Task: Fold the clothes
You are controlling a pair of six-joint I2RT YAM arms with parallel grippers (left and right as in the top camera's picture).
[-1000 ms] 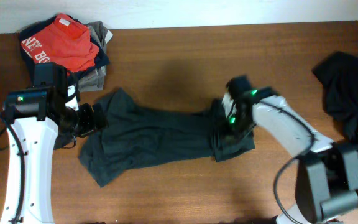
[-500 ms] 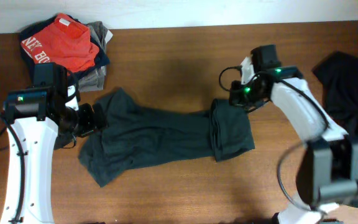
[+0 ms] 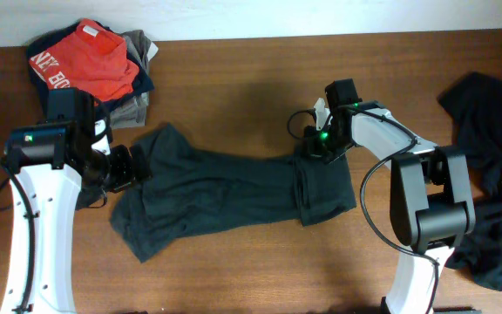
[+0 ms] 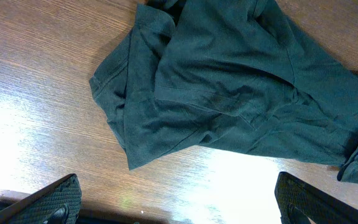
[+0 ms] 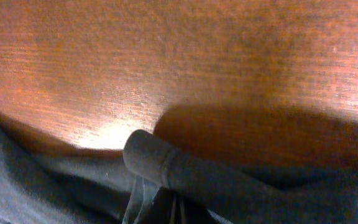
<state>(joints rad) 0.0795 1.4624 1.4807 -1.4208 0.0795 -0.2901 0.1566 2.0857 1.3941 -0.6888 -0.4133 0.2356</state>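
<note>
Left arm: white link runs from the near-left edge toward the far side, elbow bent, black wrist turned to the right. Left gripper points right and sits well above the table, jaws spread as wide as I see them go. In its wrist view the two fingers show only at the bottom corners, far apart.

Right arm: base at near right, upper link folded back over it, white forearm reaching left across mid-scene. Right gripper is angled down and to the left, green wrist light on (I cannot make out its fingers in the wrist view). I take the jaws as closed.
</note>
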